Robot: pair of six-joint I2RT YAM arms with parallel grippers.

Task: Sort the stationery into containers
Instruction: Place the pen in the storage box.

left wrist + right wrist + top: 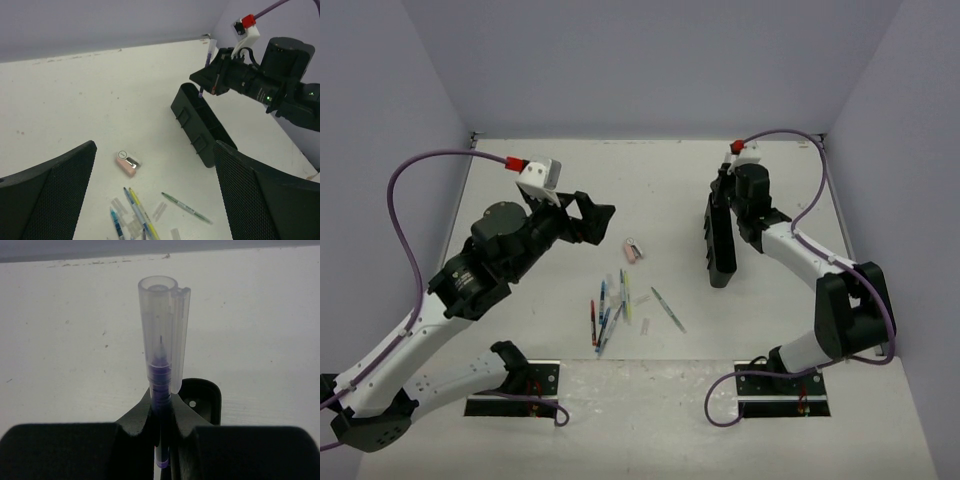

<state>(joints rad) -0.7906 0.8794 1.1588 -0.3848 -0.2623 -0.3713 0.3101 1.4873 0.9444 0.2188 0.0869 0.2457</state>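
**Top view.** Left pincer [603, 222] is wide open, empty, and raised over the table [540, 190]. The stapler [634, 250] lies just past its tips. The loose pens [612, 312] are in a heap back toward the arm bases, with a green pen [668, 308] a little apart on the heap's far side from this pincer. Right pincer [723, 180] is shut at the far end of the tray [722, 250]. The tray runs from below it back toward its own arm. What it grips is too small to read here.

**Left wrist.** The mesh fingers [55, 200] frame the shot, spread wide with nothing between them. The stapler sits below the gap and the heap is nearer the camera. The tray is ahead and to the right. The right pincer hangs over its far end with a purple pen [201, 91], tip up, at the tray's far wall. The tray's inside is dark, so I can't tell its contents.

**Right wrist.** The jaws clamp the purple pen by its barrel. Its clear cap sticks out past the tips. Bare table lies beyond.

**Progress.** Looks early. One pen is about to go in. The heap, the green pen, the stapler and the small clear bits [159, 211] all lie outside the tray and are left to do.

**Surface and room.** White matte tabletop with a few specks and scuffs near the back edge. Plain pale lilac walls on three sides. Purple cables loop off both arms.
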